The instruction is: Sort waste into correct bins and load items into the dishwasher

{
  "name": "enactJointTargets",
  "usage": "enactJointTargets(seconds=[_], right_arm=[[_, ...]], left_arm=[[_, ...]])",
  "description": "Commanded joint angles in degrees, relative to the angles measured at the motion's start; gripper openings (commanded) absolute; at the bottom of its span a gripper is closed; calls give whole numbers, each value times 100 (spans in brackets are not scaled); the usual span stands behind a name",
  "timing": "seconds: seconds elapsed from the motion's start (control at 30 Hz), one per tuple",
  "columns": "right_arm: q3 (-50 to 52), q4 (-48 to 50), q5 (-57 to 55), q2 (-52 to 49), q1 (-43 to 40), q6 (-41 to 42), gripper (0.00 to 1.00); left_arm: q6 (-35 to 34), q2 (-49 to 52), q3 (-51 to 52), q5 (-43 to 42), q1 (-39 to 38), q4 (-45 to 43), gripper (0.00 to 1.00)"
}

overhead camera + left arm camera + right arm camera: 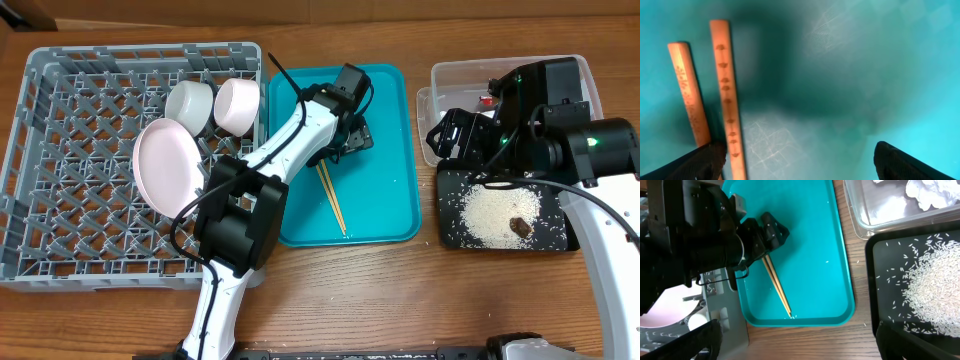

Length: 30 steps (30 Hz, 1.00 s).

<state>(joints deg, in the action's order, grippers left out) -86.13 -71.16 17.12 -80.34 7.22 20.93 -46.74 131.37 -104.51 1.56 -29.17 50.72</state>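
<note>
Wooden worktop (400, 300), teal tray (390, 200) at centre. Left gripper (800, 167) close over the tray, jaws spread wide, holding nothing. Chopsticks (727, 95) lie flat at its 10 o'clock, ends just beside one finger. Right gripper (800, 347) equally wide, empty. Only the right wrist view shows the tissue (932, 192) in the clear tub (880, 215), at 1 o'clock; overhead, the arm covers it.

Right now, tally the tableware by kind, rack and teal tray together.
Bowls: 2, pale bowl and pinkish bowl, in the rack
Plate: 1, in the rack
Chopsticks: 2, on the teal tray
Total: 5
</note>
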Motion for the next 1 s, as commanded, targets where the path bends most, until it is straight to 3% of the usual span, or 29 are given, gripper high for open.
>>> enactJointTargets(seconds=[0.0,0.17,0.27,0.43,0.47,0.5,0.63,0.77,0.87,0.97], right_arm=[[-9,31,-59,-9,-13,-39,100],[-9,31,-59,-9,-13,-39,100],[-9,31,-59,-9,-13,-39,100],[-9,31,-59,-9,-13,-39,100],[-9,31,-61,-9,-13,-39,100],[-9,31,-59,-9,-13,-39,100],[-9,31,-61,-9,-13,-39,100],[-9,31,-61,-9,-13,-39,100],[-9,31,-59,-9,-13,-39,100],[-9,31,-59,-9,-13,-39,100]], left_arm=[[46,55,92,-13,20,-24,96],[46,55,92,-310,9,201,87],[44,55,92,-310,-26,492,57],[44,55,92,-310,-55,855,33],[46,55,92,-304,-55,885,8],[46,55,92,-306,-52,885,4],[74,-42,46,-334,-17,927,4],[603,-396,-348,-289,105,1285,4],[1204,-841,-852,-262,297,1871,4],[2229,-1554,-1412,-208,688,2621,4]])
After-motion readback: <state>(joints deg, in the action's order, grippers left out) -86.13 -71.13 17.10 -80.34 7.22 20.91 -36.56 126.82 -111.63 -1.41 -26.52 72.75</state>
